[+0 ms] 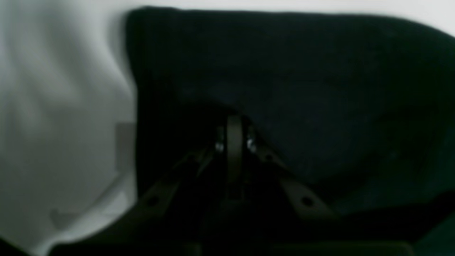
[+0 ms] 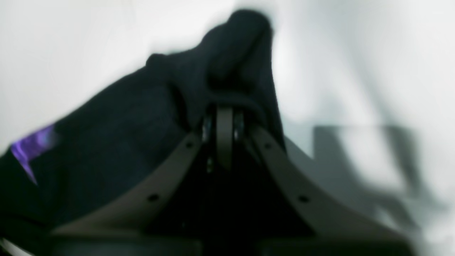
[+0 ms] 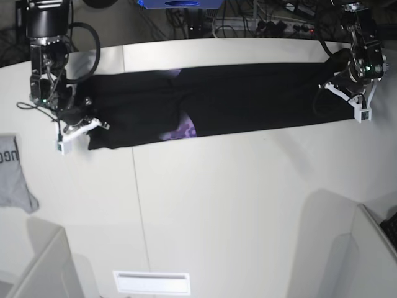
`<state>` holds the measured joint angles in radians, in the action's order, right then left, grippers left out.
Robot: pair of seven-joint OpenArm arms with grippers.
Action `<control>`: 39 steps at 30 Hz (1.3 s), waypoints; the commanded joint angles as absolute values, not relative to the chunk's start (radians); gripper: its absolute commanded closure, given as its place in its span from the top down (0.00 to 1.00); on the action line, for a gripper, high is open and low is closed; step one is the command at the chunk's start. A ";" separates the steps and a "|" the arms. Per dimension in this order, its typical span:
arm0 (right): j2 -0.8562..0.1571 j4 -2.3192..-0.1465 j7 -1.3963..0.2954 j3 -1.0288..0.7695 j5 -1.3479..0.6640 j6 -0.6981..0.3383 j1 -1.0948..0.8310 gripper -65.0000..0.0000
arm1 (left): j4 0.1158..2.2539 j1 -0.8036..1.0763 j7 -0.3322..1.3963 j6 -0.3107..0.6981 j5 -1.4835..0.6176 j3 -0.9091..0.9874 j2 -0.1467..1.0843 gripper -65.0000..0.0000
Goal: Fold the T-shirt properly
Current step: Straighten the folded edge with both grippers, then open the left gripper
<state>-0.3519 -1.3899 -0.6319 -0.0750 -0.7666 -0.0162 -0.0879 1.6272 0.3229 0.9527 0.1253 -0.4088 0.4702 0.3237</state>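
A white table (image 3: 217,198) fills the room's view (evenly lit), with tangled cables (image 3: 273,22) behind it.

My left fingers (image 1: 227,142) are pressed together, and black cloth of the T-shirt (image 1: 302,81) is bunched right at their tips, so I have it pinched. The shirt fills most of what I see, spreading up and to the right as one dark, plain mass (too blurred to make out seams). Its left edge runs nearly straight up and down. Beside that edge lies the pale worktop (image 1: 53,106), streaked with soft grey shadows.
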 commanded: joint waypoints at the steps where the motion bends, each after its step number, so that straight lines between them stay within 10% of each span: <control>1: -0.363 -1.385 -0.627 -0.079 -0.723 -0.002 -0.076 0.00 | 1.624 0.308 0.957 0.122 -0.397 0.467 0.337 0.00; 13: -0.363 -1.596 -0.707 -0.085 -0.671 -0.001 -0.067 0.00 | 1.598 0.179 0.961 0.122 -0.397 0.455 0.340 0.00; 22: -0.390 -1.366 -0.707 -0.087 -0.667 -0.001 0.039 0.00 | 1.606 0.182 0.961 0.122 -0.400 0.455 0.341 0.00; 29: -0.392 -1.636 -0.707 -0.091 -0.674 -0.001 -0.036 0.00 | 1.908 0.272 0.966 0.127 -0.407 0.588 0.337 0.00; 39: -0.357 -1.753 -0.713 -0.082 -0.668 -0.001 -0.113 0.00 | 1.988 0.579 0.958 0.354 -0.707 0.779 0.309 0.00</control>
